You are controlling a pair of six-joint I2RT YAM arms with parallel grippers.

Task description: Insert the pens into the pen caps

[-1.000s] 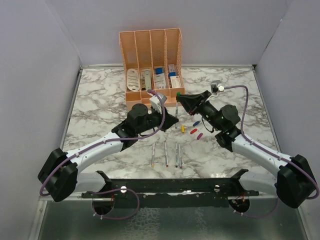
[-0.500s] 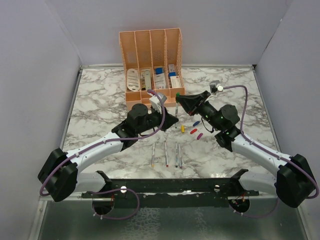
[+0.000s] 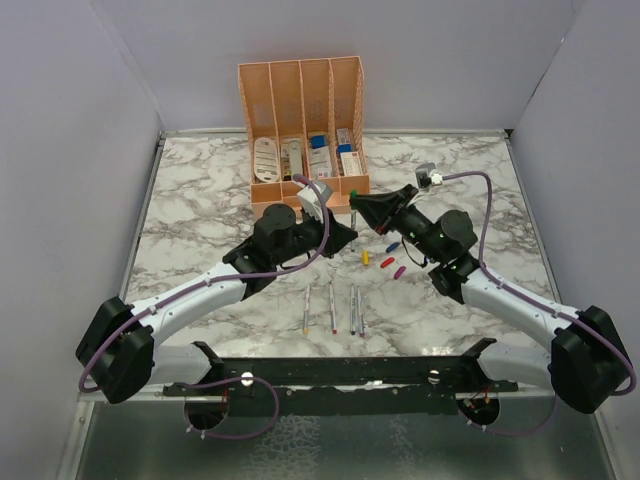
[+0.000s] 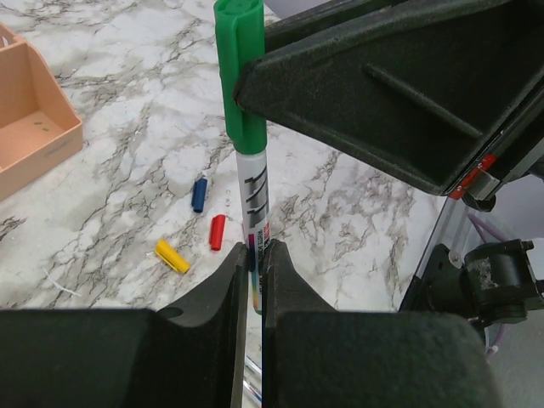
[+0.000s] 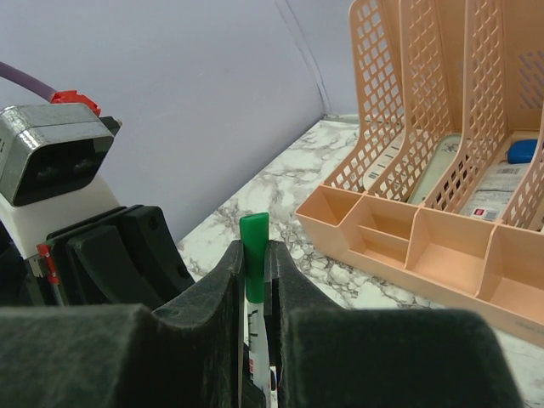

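At 12 o'clock on the grey-veined marble tabletop (image 3: 200, 190), standing upright: a peach plastic slotted desk organizer (image 3: 300, 100), with white and blue boxed items in its compartments. At 6 o'clock from it, near the arm bases, lying side by side and roughly parallel: four thin grey-white marker pens (image 3: 332, 307). Mid-table, reaching in from 8 o'clock: the black left gripper (image 4: 253, 252), jaws pressed together on the lower barrel of a fifth grey-white marker pen (image 4: 254, 191), held upright. Over that pen's upper end: a stubby green plastic cap (image 4: 238, 76), whether fully seated not clear. Coming in from 4 o'clock: the black right gripper (image 5: 253, 255), jaws pinching the green cap from both sides. At 4 to 5 o'clock of the held pen, loose on the marble and apart from one another: a short yellow plastic cap (image 3: 365, 257), a short red plastic cap (image 3: 387, 262), a short blue plastic cap (image 3: 393, 245) and, farthest right, a short magenta plastic cap (image 3: 400, 271).
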